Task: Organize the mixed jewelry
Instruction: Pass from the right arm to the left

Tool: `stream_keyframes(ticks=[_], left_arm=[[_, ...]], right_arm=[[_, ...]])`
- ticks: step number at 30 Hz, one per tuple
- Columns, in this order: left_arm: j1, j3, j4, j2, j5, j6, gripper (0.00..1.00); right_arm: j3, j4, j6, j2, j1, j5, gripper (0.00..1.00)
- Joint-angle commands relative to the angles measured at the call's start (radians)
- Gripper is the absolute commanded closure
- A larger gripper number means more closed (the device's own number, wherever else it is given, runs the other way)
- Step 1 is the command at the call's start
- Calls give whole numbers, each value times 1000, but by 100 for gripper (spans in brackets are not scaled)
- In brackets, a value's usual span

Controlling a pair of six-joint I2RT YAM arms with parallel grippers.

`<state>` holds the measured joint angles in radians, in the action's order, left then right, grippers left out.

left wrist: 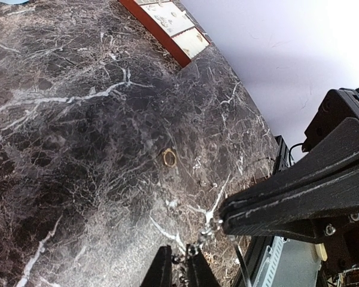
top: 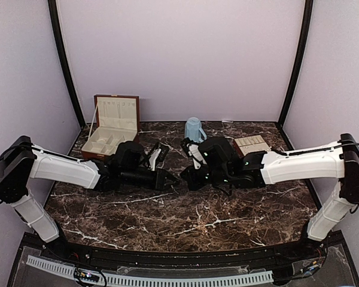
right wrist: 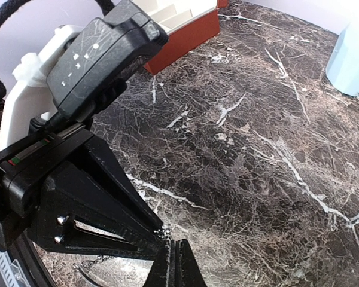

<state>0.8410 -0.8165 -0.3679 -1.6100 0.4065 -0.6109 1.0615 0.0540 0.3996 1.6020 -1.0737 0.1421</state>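
Note:
A thin silvery chain (left wrist: 204,234) of the mixed jewelry stretches between the two grippers, which meet tip to tip at the table's middle. My right gripper (top: 187,177) is shut on its upper end; its black fingers (left wrist: 287,197) reach in from the right in the left wrist view. My left gripper (left wrist: 179,264) has its jaws a narrow gap apart, and the chain's lower links lie in that gap. More chain (right wrist: 87,263) dangles below the left fingers (right wrist: 102,203). A gold ring (left wrist: 169,158) and a tiny stud (left wrist: 213,185) lie on the marble beyond.
The reddish-brown wooden box (top: 110,125) stands open at the back left. The light-blue mug (top: 194,128) is at the back centre and the cream-lined tray (top: 251,144) at the back right. The table's front edge (top: 167,248) lies well away from both grippers.

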Motion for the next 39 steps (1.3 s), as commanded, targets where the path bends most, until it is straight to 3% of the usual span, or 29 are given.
stream_keyframes(ticks=[1, 14, 23, 39], left_arm=[[4, -15, -14, 14, -18, 10, 89], [4, -14, 13, 37, -86, 20, 91], [6, 1, 37, 55, -152, 12, 94], [5, 11, 170, 127, -274, 31, 94]], right_arm=[[33, -7, 7, 14, -10, 46, 100], [34, 7, 39, 54, -10, 95, 100], [16, -10, 52, 36, -10, 136, 73], [-101, -50, 92, -113, 1, 266, 66]])
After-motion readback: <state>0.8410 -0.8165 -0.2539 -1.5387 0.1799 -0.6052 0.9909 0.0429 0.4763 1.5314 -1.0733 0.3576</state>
